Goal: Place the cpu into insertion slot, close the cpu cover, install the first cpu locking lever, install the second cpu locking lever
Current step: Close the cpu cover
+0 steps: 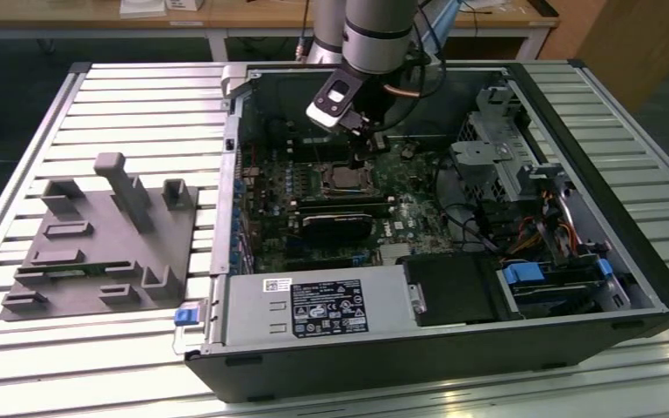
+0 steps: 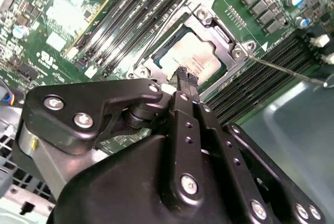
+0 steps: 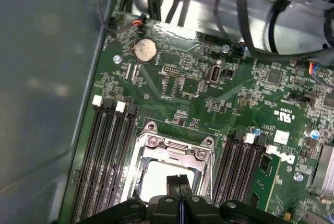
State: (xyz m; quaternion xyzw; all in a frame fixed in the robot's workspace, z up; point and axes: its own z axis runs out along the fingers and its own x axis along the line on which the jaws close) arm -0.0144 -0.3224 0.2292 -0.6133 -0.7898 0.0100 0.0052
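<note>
The cpu [image 2: 195, 61] lies flat in the insertion slot [image 1: 341, 179], its silver-grey top showing through the window of the cpu cover [image 2: 225, 37]. The cover lies down over the chip. My gripper [image 2: 184, 73] is shut with nothing between its fingertips, and its tips hang just above one edge of the chip. In the first wrist view the gripper [image 3: 179, 182] sits over the cpu [image 3: 154, 178], framed by the cpu cover [image 3: 175, 150]. A thin metal locking lever [image 2: 289, 71] sticks out from the socket corner across the memory slots. In the exterior view my gripper [image 1: 365, 153] hangs inside the open case.
Long black memory slots [image 3: 107, 151] flank the socket on both sides. A black heatsink block [image 1: 337, 225] lies near the socket. A drive cage and cables [image 1: 509, 165] fill the exterior view's right. A grey fixture [image 1: 102, 235] stands on the slatted table outside the case.
</note>
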